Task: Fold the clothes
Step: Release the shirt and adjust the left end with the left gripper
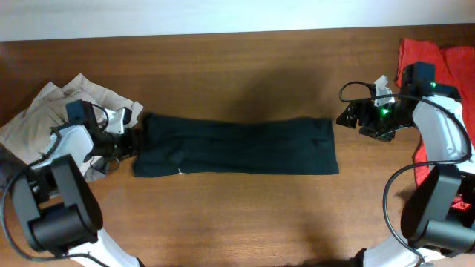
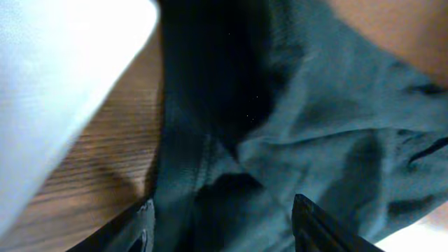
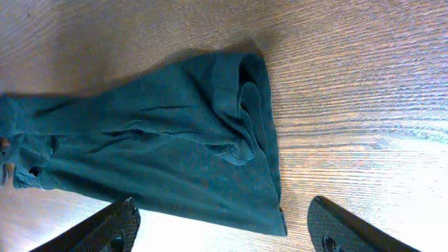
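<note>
The clothes, a dark green T-shirt [image 1: 237, 144], lie flat as a long folded strip across the middle of the table. My left gripper [image 1: 133, 142] is at the strip's left end. In the left wrist view its fingers [image 2: 136, 231] stand apart over rumpled dark cloth [image 2: 315, 126], and the gripper [image 2: 224, 227] is open. My right gripper [image 1: 345, 117] hovers just off the strip's right end, open. In the right wrist view the shirt's [image 3: 161, 147] folded corner lies between and ahead of the spread fingertips [image 3: 336, 224], apart from them.
Beige trousers [image 1: 44, 111] are heaped at the left edge, right behind my left arm. Red garments [image 1: 438, 55] lie at the far right under my right arm. Bare wooden table [image 1: 245, 215] runs in front of the shirt. A pale blurred shape [image 2: 63, 84] fills the left wrist view's upper left.
</note>
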Tool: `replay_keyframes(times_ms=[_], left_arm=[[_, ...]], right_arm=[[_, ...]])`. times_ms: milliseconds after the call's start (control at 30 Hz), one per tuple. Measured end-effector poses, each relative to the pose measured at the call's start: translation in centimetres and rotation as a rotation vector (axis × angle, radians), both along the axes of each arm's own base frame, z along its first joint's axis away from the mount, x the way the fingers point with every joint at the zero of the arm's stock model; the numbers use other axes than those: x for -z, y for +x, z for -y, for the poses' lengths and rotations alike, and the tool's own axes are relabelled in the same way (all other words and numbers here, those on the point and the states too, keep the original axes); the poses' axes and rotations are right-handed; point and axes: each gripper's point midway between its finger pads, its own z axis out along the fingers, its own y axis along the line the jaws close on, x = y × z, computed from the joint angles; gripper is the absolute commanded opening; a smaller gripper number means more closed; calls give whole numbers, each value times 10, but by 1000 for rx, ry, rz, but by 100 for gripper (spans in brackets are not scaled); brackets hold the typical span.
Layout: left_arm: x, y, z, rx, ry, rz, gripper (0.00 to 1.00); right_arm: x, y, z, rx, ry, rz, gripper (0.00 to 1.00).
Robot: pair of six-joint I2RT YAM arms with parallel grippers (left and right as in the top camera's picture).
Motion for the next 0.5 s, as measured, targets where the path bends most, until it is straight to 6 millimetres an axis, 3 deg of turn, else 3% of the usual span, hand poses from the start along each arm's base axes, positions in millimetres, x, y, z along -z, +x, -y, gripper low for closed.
replay_keyframes(times_ms=[400, 500], left_arm=[[-1, 12, 29, 80, -47, 40, 64], [1, 11, 41, 114, -50, 38, 40]], right_arm=[[0, 0, 0, -1, -1, 3, 81], [0, 0, 0, 0, -1, 2, 81]])
